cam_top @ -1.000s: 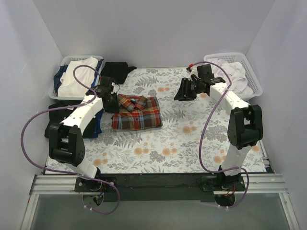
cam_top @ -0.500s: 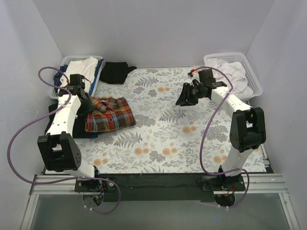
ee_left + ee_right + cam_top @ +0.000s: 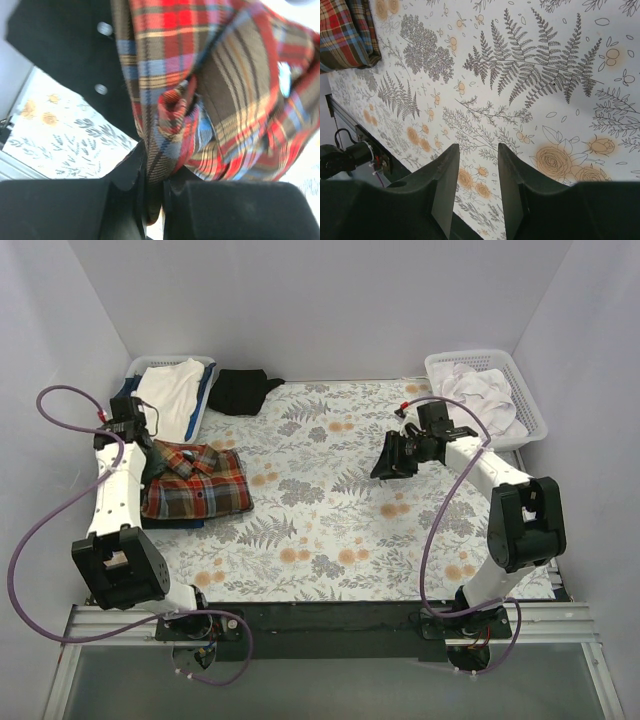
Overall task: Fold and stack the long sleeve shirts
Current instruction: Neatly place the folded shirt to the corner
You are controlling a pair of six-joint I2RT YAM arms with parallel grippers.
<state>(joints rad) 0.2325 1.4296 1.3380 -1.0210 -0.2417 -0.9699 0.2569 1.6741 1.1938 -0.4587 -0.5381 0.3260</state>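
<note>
Stacking step, it seems: left gripper (image 3: 154, 192) clamps the folded plaid shirt (image 3: 195, 480) over a black shirt (image 3: 60, 50) at the left side of the table (image 3: 330, 530); right gripper (image 3: 477, 150) hovers, jaws apart, empty; next, release squarely.

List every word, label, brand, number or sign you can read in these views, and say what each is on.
No text can be read in any view.
plaid shirt: tartan pattern only, no label showing.
table cover: printed ferns and flowers, no lettering.
left basket and right basket: no markings can be made out.
</note>
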